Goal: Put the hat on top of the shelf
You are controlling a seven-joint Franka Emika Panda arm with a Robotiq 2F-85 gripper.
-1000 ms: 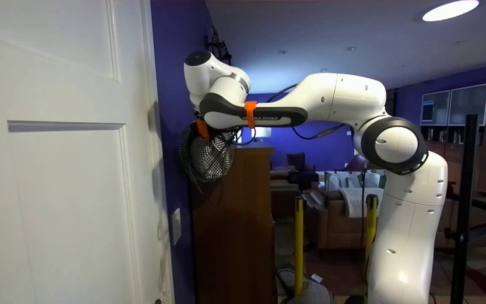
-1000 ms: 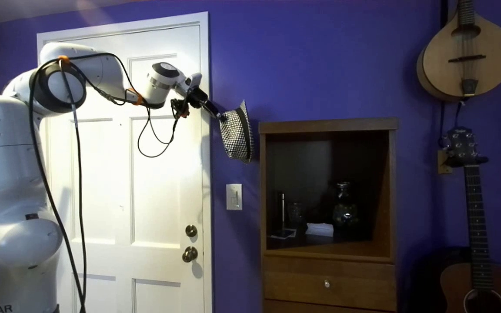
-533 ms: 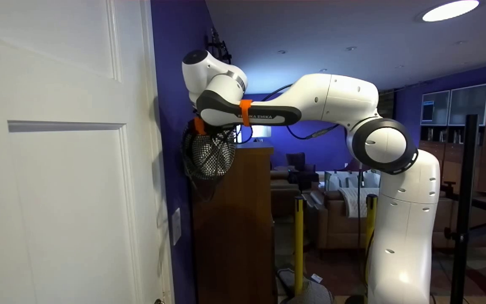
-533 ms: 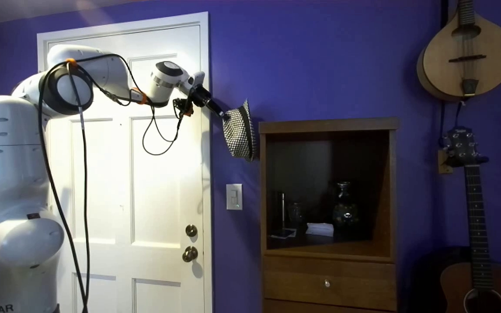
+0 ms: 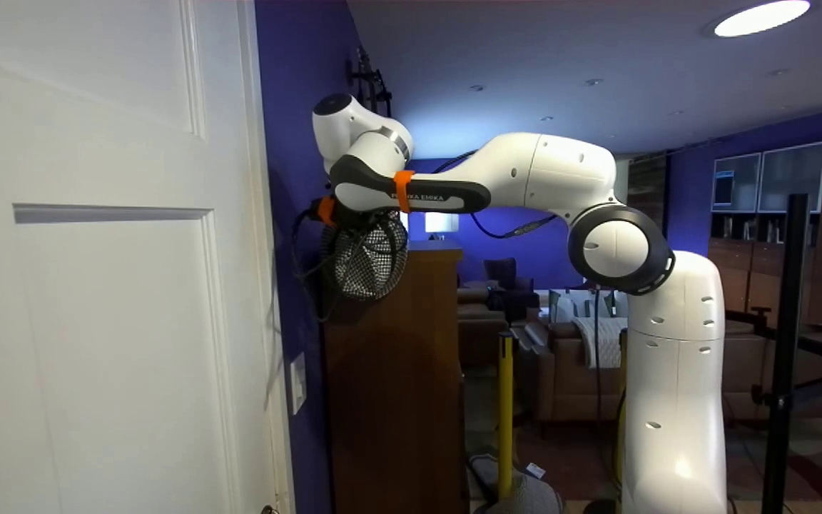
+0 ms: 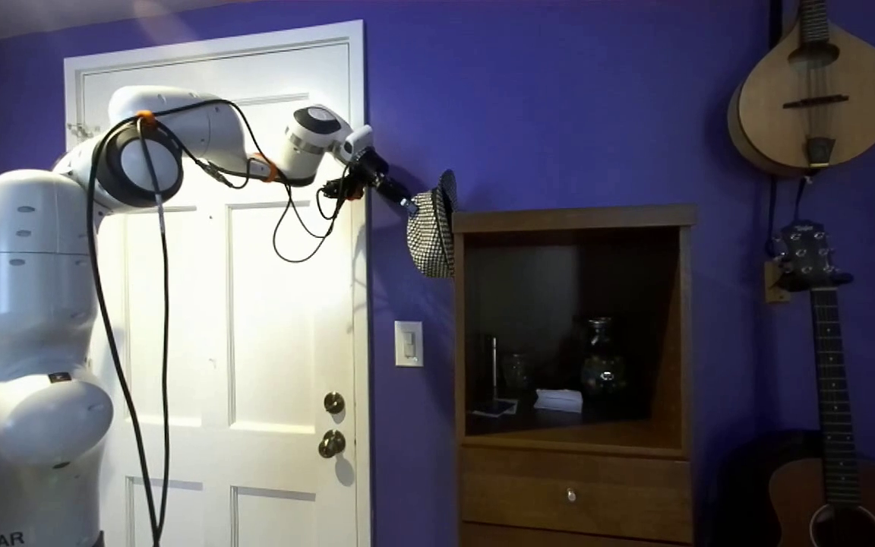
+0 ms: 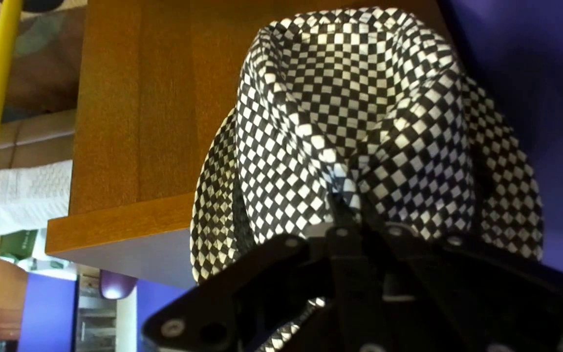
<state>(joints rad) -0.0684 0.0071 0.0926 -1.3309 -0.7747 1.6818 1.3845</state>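
The hat [image 6: 430,237] is woven in a black-and-white check with a dark band. My gripper [image 6: 409,205] is shut on a pinched fold of its crown. The hat hangs tilted on its side, brim toward the brown wooden shelf [image 6: 574,219]. Its brim is at the shelf's upper left edge; I cannot tell if they touch. Most of the hat is below the level of the flat top. In the wrist view the hat [image 7: 340,88] covers part of the shelf's side [image 7: 140,122], and the fingertips of the gripper [image 7: 352,193] are on the fold. The hat's inside is hidden.
A white panelled door [image 6: 210,304] and purple wall [image 6: 559,99] stand behind the arm. A light switch [image 6: 409,343] is below the hat. A vase [image 6: 601,365] stands inside the shelf. Guitars hang at right. A yellow post [image 5: 505,414] stands beside the shelf.
The arm has carried the hat toward the shelf, rightward in an exterior view, and its brim now reaches the shelf's left edge. The grip on the hat stays the same.
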